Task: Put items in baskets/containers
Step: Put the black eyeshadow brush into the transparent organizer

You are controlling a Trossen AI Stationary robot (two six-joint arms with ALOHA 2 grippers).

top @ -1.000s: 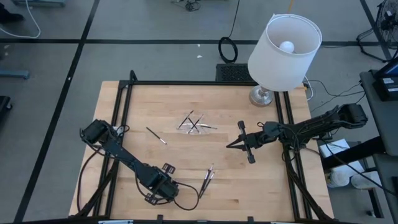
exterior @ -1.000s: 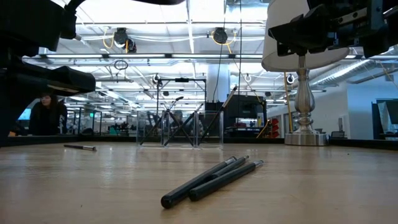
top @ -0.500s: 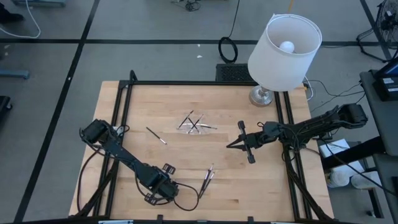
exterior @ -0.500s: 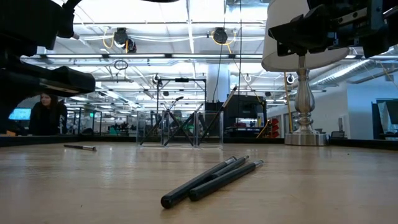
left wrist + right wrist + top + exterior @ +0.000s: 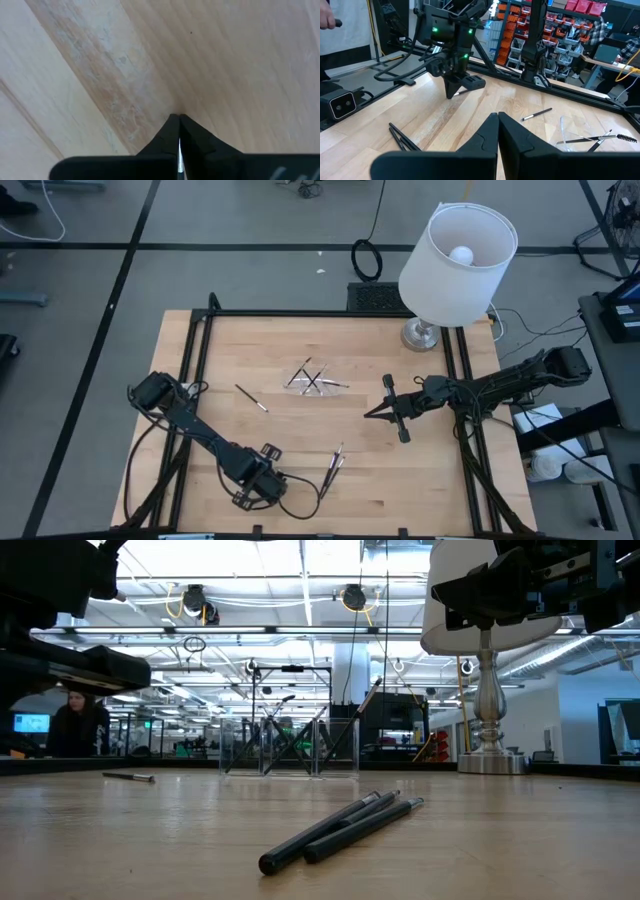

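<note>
- Your left gripper (image 5: pixel 252 486) sits low at the table's near edge, its fingers (image 5: pixel 172 131) closed on a thin brush stick, tips at the bare wood.
- Your right gripper (image 5: pixel 374 412) hangs over the table's right side, its fingers (image 5: pixel 490 132) pressed together and empty.
- Three dark brush sticks (image 5: pixel 333 465) lie together just beside your left gripper.
- One single stick (image 5: pixel 251 397) lies alone left of centre.
- The clear tray (image 5: pixel 314 379) sits mid-table with several crossed sticks inside.
- A white lamp (image 5: pixel 457 252) stands at the far right corner.
</note>
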